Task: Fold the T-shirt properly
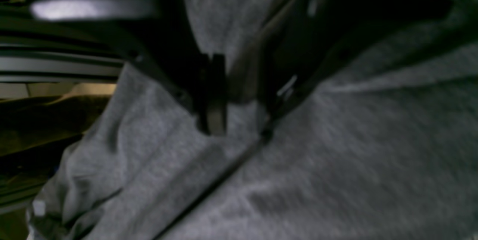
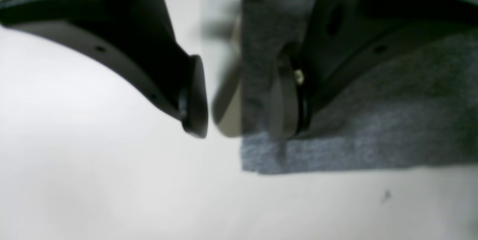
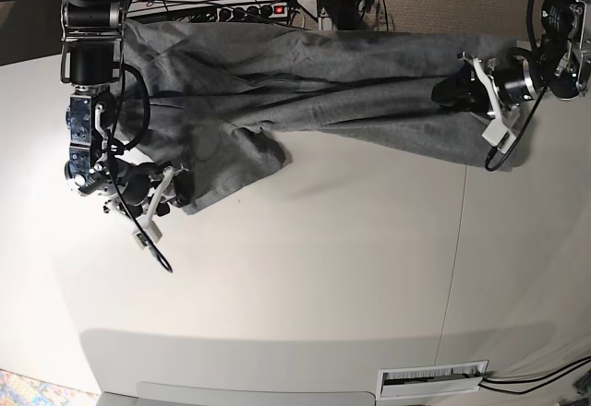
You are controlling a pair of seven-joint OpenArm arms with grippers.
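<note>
The grey T-shirt (image 3: 305,83) lies stretched across the back of the white table (image 3: 323,277), with a folded flap hanging down at the left. My left gripper (image 3: 457,88) is over its right end. In the left wrist view the gripper (image 1: 242,117) is part open, with the T-shirt's fabric (image 1: 336,158) in view. My right gripper (image 3: 171,194) is at the T-shirt's lower left corner. In the right wrist view it (image 2: 241,120) is open and straddles the T-shirt's edge (image 2: 373,131), one finger over bare table, the other over cloth.
A power strip and cables (image 3: 249,9) lie behind the table's back edge. A seam (image 3: 457,240) runs down the table on the right. A white slotted plate (image 3: 434,378) sits at the front edge. A loose cable (image 3: 152,244) hangs from the right arm.
</note>
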